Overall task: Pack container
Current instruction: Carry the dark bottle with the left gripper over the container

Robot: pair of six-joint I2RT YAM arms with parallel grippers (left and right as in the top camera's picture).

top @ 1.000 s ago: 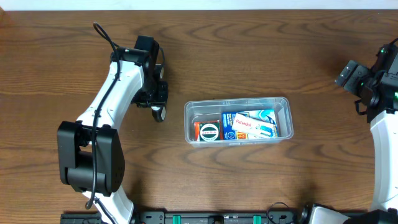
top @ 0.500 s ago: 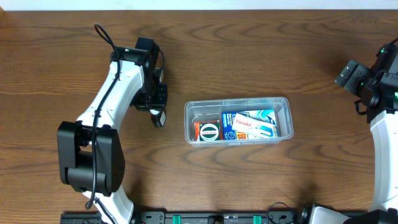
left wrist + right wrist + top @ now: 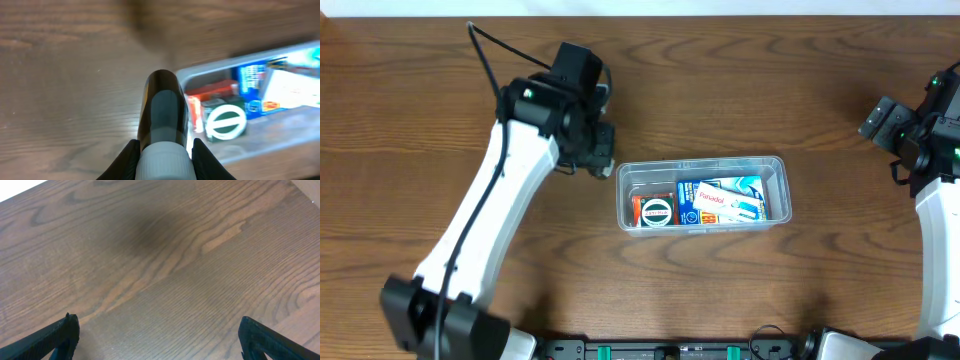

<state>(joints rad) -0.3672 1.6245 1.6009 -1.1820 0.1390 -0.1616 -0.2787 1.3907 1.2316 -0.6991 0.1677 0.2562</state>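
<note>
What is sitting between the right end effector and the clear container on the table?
Nothing. In the overhead view, only bare wooden table lies between the open right end effector and the container.

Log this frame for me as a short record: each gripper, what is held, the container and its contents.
left gripper: shut on bottle, dark with a white cap
bottle position: by the container's end, outside it
right gripper: open, holding nothing, over bare table
container contents: several small boxes, one green with a round white logo
</note>
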